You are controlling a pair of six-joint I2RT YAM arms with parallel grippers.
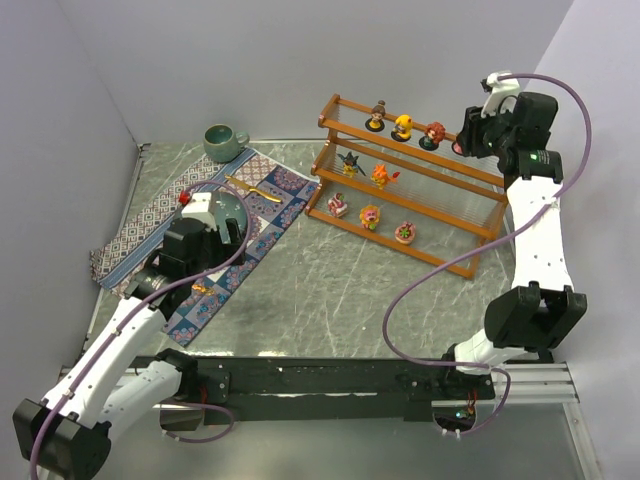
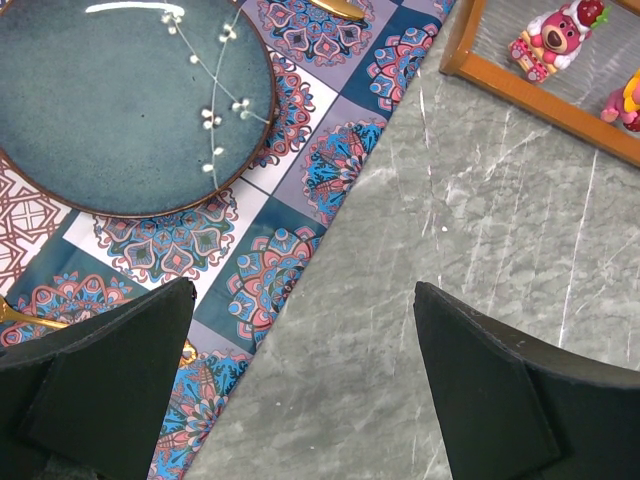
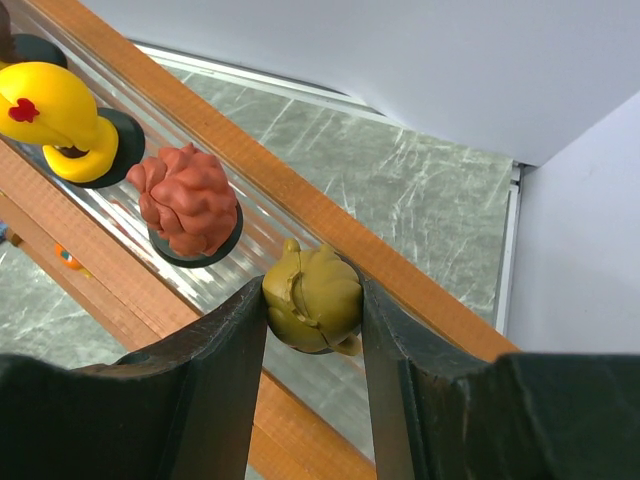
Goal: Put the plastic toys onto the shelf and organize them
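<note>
My right gripper [image 3: 313, 300] is shut on an olive-yellow toy [image 3: 312, 298], holding it just over the top tier of the wooden shelf [image 3: 300, 185], to the right of a red toy [image 3: 187, 199] and a yellow toy [image 3: 55, 118] on dark round bases. In the top view, the right gripper [image 1: 462, 143] hovers at the right end of the shelf [image 1: 400, 240]. Several toys stand on all three tiers, among them a dark spiky one [image 1: 349, 163] and a pink one [image 1: 339, 206]. My left gripper [image 2: 302, 290] is open and holds nothing, above the table beside the mat.
A patterned cloth mat [image 1: 270, 190] lies on the left with a teal plate [image 2: 120, 100] and gold cutlery [image 1: 245, 187] on it. A green mug [image 1: 222, 141] stands at the back left. Walls close in behind and to the right of the shelf.
</note>
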